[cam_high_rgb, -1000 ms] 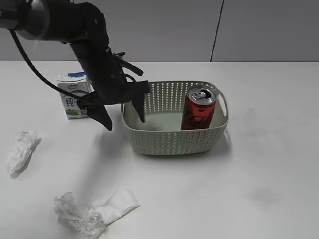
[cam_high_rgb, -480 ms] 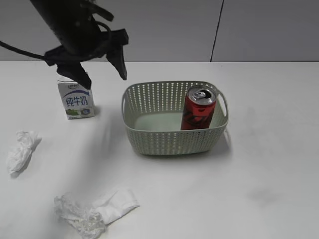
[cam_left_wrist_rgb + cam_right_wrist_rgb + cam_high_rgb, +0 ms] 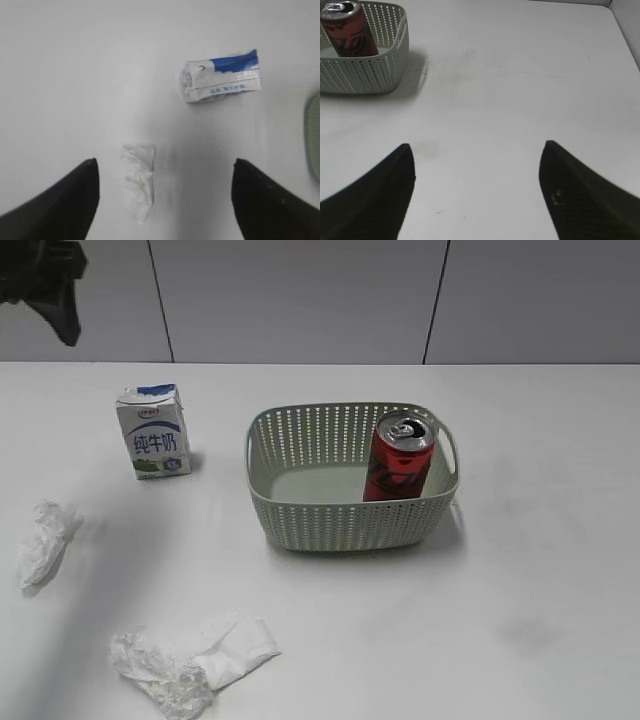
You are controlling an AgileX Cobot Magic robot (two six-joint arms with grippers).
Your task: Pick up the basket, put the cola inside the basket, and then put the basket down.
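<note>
The pale green basket (image 3: 300,520) rests on the white table at the middle. The red cola can (image 3: 398,462) stands upright inside it at its right end. Both also show in the right wrist view, basket (image 3: 370,70) and can (image 3: 349,32), at the top left. My left gripper (image 3: 165,172) is open and empty, high above the table's left part; only a dark finger of it (image 3: 60,300) shows at the exterior view's top left corner. My right gripper (image 3: 476,152) is open and empty over bare table, right of the basket; it is out of the exterior view.
A white-and-blue milk carton (image 3: 152,432) stands left of the basket and shows in the left wrist view (image 3: 220,77). A crumpled tissue (image 3: 45,540) lies at the far left, also under the left gripper (image 3: 139,177). Another crumpled tissue (image 3: 190,660) lies at the front left.
My left arm has pulled away from the basket's left rim, rising up and to the left until it is almost out of the exterior view. Basket and can have not moved.
</note>
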